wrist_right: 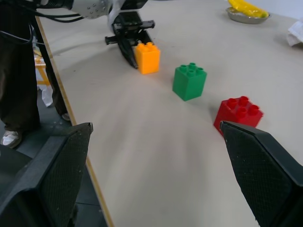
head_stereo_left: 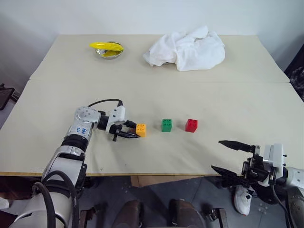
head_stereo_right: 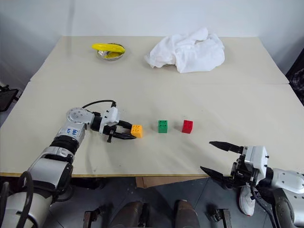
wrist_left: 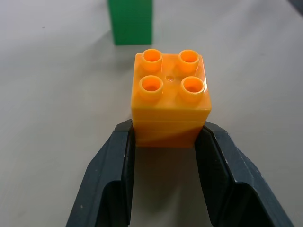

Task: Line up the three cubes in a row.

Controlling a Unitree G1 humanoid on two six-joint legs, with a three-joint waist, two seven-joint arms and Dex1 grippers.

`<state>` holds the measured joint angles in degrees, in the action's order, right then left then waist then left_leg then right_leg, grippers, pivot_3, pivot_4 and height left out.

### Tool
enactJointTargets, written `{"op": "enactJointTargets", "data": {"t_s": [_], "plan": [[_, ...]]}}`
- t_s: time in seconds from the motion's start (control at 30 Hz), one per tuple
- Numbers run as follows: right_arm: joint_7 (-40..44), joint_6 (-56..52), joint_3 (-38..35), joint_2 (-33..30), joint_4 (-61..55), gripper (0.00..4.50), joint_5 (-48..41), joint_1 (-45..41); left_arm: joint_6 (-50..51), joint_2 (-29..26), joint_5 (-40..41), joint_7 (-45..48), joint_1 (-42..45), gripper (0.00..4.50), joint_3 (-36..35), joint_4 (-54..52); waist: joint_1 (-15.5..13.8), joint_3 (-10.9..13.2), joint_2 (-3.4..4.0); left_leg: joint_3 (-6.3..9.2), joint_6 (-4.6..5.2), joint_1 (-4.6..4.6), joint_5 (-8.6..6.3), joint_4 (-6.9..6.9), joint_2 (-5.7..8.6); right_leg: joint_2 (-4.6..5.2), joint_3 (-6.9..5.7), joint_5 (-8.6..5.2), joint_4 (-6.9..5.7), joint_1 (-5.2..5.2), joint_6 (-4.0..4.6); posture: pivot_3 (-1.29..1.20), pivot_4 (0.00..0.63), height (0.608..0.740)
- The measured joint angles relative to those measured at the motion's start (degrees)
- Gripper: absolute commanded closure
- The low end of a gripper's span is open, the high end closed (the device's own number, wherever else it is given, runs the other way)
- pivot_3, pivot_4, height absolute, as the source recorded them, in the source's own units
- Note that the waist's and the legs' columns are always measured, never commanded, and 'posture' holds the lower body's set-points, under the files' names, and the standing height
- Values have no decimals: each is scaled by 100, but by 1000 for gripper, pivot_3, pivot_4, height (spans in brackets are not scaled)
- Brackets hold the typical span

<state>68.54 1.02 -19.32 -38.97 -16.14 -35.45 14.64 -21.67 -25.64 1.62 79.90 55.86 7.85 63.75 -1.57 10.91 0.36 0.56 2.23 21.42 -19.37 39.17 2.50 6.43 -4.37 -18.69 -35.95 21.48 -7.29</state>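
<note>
While the left gripper (head_stereo_left: pixel 134 131) pinches the orange cube (head_stereo_left: pixel 141 129) between its fingers, green cube (head_stereo_left: pixel 166 125) and red cube (head_stereo_left: pixel 191 125) sit beside it. Past the counter's (head_stereo_left: pixel 156 85) near edge, the right gripper (head_stereo_left: pixel 227 157) gapes wide, empty.

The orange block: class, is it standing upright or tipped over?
Upright: the orange block stands studs-up on the table, with the left gripper closed on its sides.

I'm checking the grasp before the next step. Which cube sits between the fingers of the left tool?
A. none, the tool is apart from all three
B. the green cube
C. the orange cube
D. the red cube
C. In the left wrist view the left tool has its two black fingers pressed against both sides of the orange cube, while the green cube stands free beyond it.
</note>
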Motion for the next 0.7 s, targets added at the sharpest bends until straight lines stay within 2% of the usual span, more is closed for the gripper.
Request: {"op": "enactJointTargets", "data": {"t_s": [0.6,0.67,0.7], "plan": [[-180,6,-86,41,-175,0,-37,148,-47,210,-276,-286,362,3036,-43,521,-13,-1,-1,4,8,0,5,2,13,6,0,3,-1,-3,-5,0,150,740],[-145,9,-86,41,-162,0,-39,130,-42,221,-287,-290,385,2298,-51,568,-13,-1,-1,5,8,0,5,2,12,6,0,3,-1,-3,-5,0,150,740],[-126,11,-86,41,-161,0,-39,123,-29,223,-313,-321,387,2140,-51,598,-12,-1,-1,4,8,0,5,2,13,6,0,3,-1,-3,-5,0,150,740]]}}
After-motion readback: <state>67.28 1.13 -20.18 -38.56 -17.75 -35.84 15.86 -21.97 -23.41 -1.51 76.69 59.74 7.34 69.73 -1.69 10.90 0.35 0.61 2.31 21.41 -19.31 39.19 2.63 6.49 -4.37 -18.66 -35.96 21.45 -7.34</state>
